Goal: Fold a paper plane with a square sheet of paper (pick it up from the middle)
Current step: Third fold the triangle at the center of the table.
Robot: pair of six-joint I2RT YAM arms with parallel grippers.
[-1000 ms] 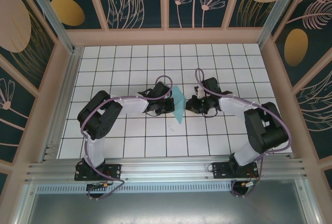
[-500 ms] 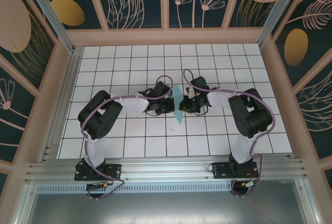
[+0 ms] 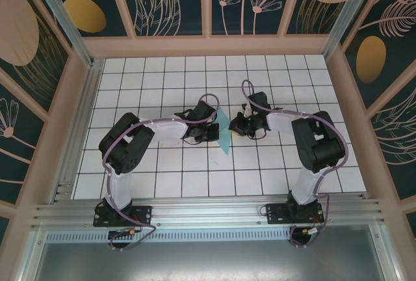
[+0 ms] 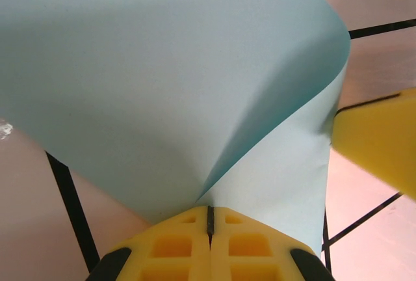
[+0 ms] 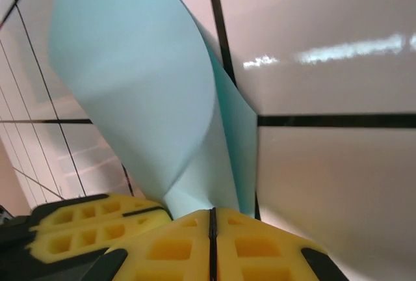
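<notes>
The square sheet of paper (image 3: 224,133) is light teal and stands up off the white grid table, curled and bent along a soft fold. My left gripper (image 3: 217,131) is shut on its lower edge from the left; in the left wrist view the paper (image 4: 162,66) fans up out of the closed yellow jaws of the left gripper (image 4: 209,219). My right gripper (image 3: 233,124) is at the sheet's right edge, not holding it. In the right wrist view the paper (image 5: 143,86) rises beyond the right gripper (image 5: 212,219), with the left gripper's yellow fingers (image 5: 91,226) close beside it.
A white grid-tiled table (image 3: 162,170) lies inside a wooden frame with patterned walls (image 3: 208,43). Both arms reach in towards the table's middle, wrists nearly touching. An aluminium rail (image 3: 208,213) runs along the near edge.
My right gripper has moved a little and is now at the paper's edge. The left gripper stayed shut on the sheet, which has turned narrower.
</notes>
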